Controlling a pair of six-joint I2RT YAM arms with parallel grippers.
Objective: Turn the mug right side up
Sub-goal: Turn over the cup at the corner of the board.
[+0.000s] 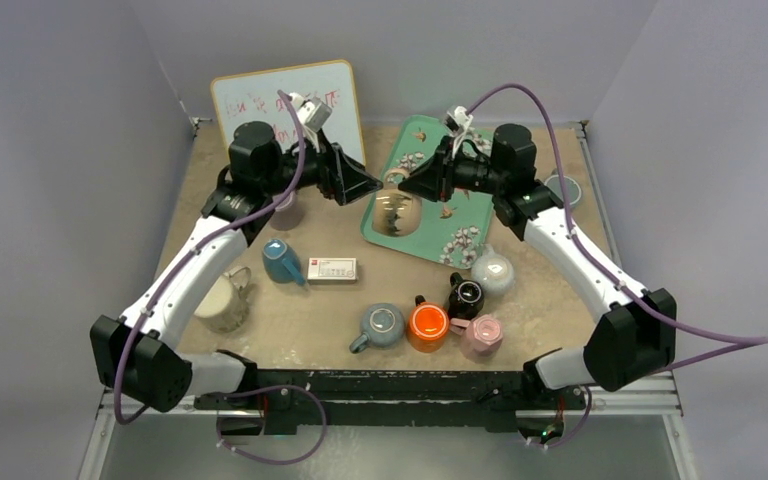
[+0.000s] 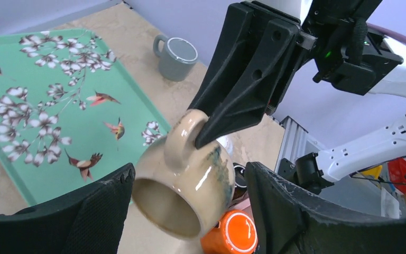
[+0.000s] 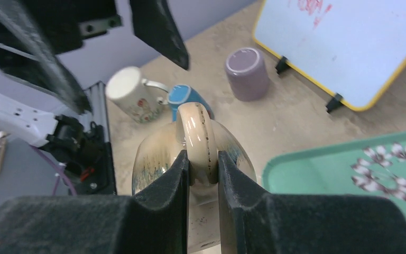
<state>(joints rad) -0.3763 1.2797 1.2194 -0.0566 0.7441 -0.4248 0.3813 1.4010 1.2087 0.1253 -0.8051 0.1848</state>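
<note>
The mug (image 1: 396, 212) is beige and glossy with a bluish smear, and it hangs in the air over the near left corner of the green tray (image 1: 415, 160). My right gripper (image 3: 203, 159) is shut on its handle (image 3: 196, 132). In the left wrist view the mug (image 2: 190, 180) lies tilted on its side, its mouth facing the camera and down-left, with the right gripper (image 2: 211, 127) pinching the handle from above. My left gripper (image 2: 189, 172) is open and straddles the mug's body, one finger (image 2: 100, 206) close by the rim and the other (image 2: 280, 201) a little apart from the base.
A whiteboard (image 1: 285, 100) leans at the back left, with a purple cup (image 3: 247, 73) below it. A blue mug (image 1: 282, 260) upside down, a white floral mug (image 1: 225, 300) and a small box (image 1: 331, 269) lie left. Grey (image 1: 380, 325), orange (image 1: 427, 325), black (image 1: 465, 296), pink (image 1: 482, 335) and white (image 1: 493, 271) mugs crowd the front. A grey cup (image 2: 176, 57) stands far right.
</note>
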